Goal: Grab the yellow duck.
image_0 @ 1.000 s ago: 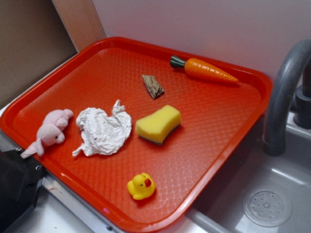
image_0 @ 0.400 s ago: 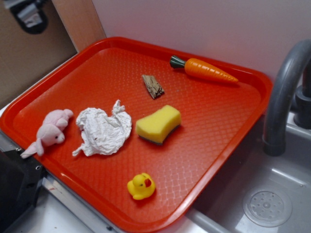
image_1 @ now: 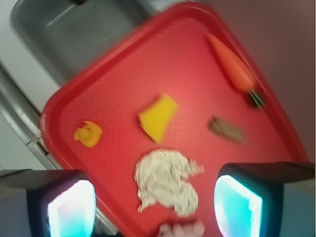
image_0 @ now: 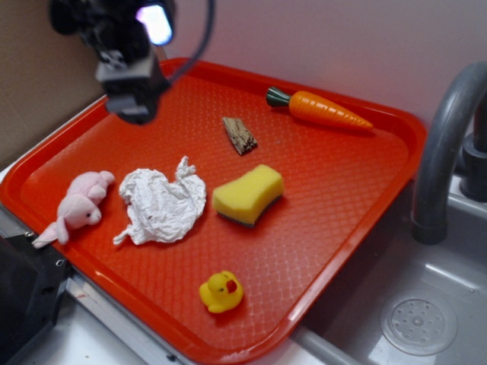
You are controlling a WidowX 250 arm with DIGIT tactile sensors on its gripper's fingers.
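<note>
A red tray point(image_0: 358, 220) filled the scene, propped beside a grey sink point(image_0: 426, 319) and its faucet point(image_0: 445, 144), and every place here is read off that tray. Left to right across it: a pink plush bunny point(image_0: 80, 205) lay by the tray's left rim, a crumpled white cloth point(image_0: 161, 204) just beside it, then a scrap of bark point(image_0: 240, 134) toward the far side, a yellow sponge point(image_0: 248, 194) at the tray's middle, and a toy carrot point(image_0: 319, 109) against the far rim. And the yellow duck point(image_0: 221, 292)? It sat alone at the tray's near edge, upright, nothing touching it.

The tool point(image_0: 131, 72) hung high over the tray's far-left corner, well apart from the duck. In the wrist view its two fingers point(image_1: 69, 205) stood spread wide with nothing between them, the cloth showing through the gap and the duck off toward the tray's edge.

So the grab looked barely begun: no contact, no alignment. By my reckoning, the whole approach, the descent and the pinch were left to do.
</note>
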